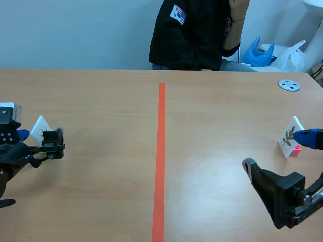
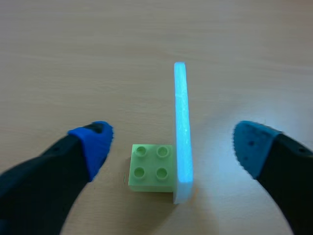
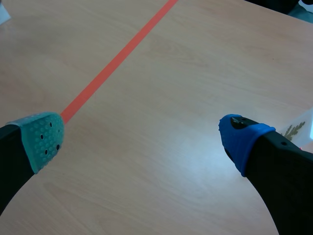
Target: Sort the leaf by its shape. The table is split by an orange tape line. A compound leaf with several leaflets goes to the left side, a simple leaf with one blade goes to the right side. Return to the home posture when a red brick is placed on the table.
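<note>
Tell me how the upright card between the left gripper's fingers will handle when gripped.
The card looks thin and straight, so it is probably stiff and light. Standing tall with only one small green brick at its base, it may tip if pushed high.

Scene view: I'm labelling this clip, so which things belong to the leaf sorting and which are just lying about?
Job:
leaf card on pink brick
white card on green brick, inside the open left hand
orange tape line

Lying about:
grey disc with holes
blue bag beyond the table
</note>
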Robot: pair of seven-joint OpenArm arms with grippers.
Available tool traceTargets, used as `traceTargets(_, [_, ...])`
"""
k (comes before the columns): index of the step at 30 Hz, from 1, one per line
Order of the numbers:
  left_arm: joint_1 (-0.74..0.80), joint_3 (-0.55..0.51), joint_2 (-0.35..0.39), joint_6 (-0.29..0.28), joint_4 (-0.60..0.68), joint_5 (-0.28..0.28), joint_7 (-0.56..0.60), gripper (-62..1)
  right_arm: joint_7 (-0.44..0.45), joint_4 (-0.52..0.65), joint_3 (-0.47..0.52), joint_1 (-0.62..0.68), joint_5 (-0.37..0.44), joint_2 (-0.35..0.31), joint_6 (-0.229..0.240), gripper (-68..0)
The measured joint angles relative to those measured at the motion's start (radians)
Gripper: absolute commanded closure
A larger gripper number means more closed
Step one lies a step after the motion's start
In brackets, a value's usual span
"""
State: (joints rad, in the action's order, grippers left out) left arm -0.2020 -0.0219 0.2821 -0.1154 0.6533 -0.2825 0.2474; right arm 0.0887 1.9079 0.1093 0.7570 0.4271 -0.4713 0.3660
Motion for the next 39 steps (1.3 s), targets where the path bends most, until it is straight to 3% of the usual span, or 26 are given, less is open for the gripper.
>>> traceTargets(4, [0.034, 0.000, 0.004, 0.000, 0.128, -0.015, -0.060, -62.3, -0.008, 0.000, 0.000, -0.010, 0.000, 0.000, 0.000, -67.9])
traceTargets(13, [0.261, 0.000, 0.062, -0.021, 0.694, -0.014, -0.204, -62.3, -0.008, 0.000, 0.000, -0.017, 0.000, 0.000, -0.003, -67.9])
traceTargets(17, [0.404, 0.000, 0.074, -0.045, 0.892, -0.018, -0.248, -62.3, -0.008, 0.000, 0.000, -0.016, 0.000, 0.000, -0.004, -67.9])
traceTargets(19, [0.481, 0.000, 0.082, -0.059, 0.969, -0.047, -0.263, -62.3, -0.008, 0.000, 0.000, -0.016, 0.000, 0.000, -0.004, -67.9])
traceTargets(31, [0.892, 0.000, 0.089, -0.069, 1.246, -0.058, -0.317, -62.3, -0.030, 0.000, 0.000, -0.016, 0.000, 0.000, -0.004, -67.9])
traceTargets(39, [0.967, 0.000, 0.047, -0.069, 1.304, -0.059, -0.337, -62.3, -0.030, 0.000, 0.000, -0.016, 0.000, 0.000, -0.004, -67.9])
